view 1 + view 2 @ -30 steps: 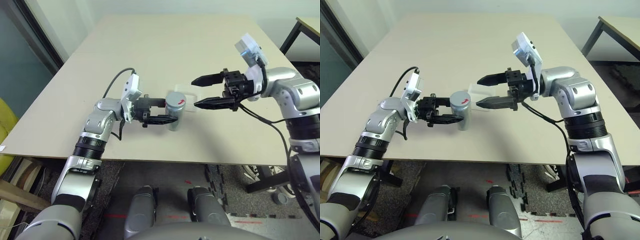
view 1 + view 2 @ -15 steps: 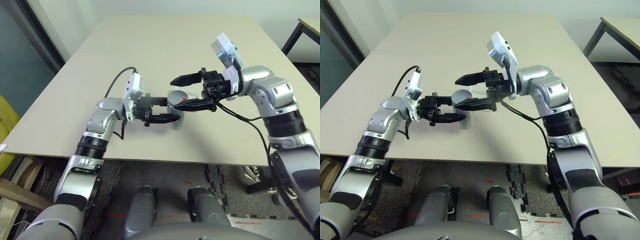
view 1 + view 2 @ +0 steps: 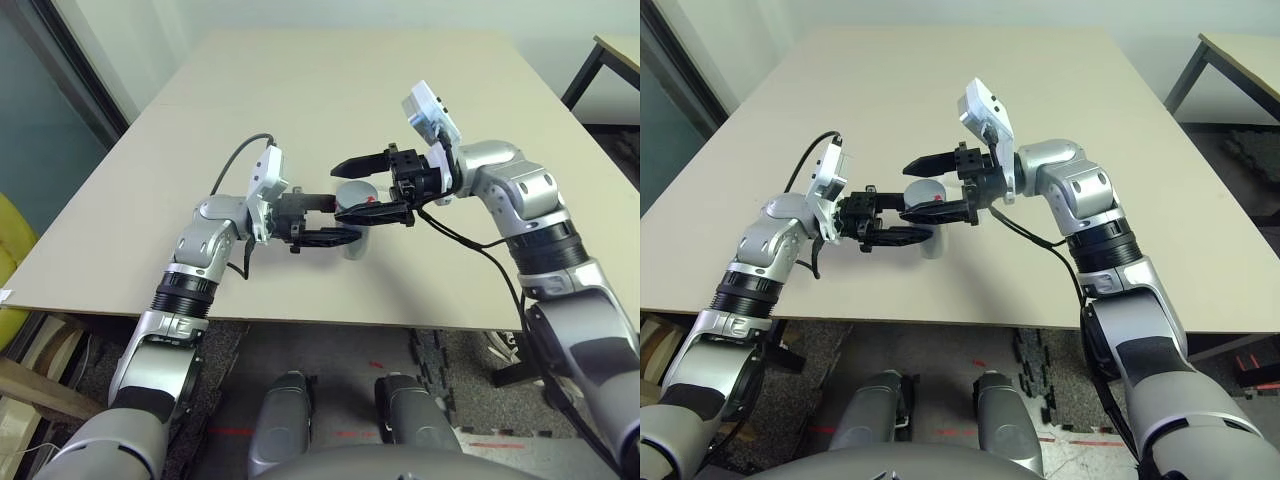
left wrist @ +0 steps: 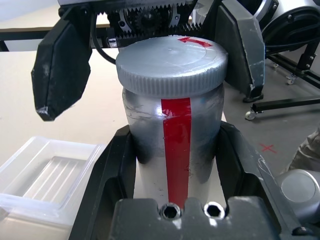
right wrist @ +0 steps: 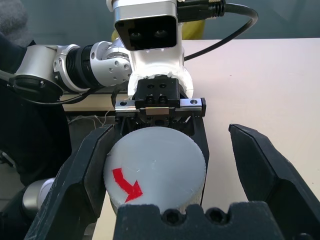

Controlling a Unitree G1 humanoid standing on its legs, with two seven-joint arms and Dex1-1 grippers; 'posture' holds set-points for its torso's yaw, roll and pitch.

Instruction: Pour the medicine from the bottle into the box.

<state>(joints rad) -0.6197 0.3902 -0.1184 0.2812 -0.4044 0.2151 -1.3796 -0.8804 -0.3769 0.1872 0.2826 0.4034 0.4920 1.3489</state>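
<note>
The silver-grey bottle (image 3: 351,243) with a red stripe (image 4: 176,150) stands upright just above the table, its grey cap (image 5: 157,160) on. My left gripper (image 3: 340,220) is shut on the bottle's body from the left. From the right, my right gripper (image 3: 338,191) is open, and its two fingers (image 4: 60,65) stand on either side of the cap without touching it. The clear plastic box (image 4: 45,185) lies on the table just beyond the bottle and looks empty. The medicine is hidden.
The tan table (image 3: 350,90) stretches wide and bare behind the arms. Its front edge runs just below the left forearm. A dark-legged second table (image 3: 610,60) stands off to the far right.
My right gripper has swung left from beside the box to the bottle, and its open fingers now straddle the cap. The left gripper and the bottle have stayed in place.
</note>
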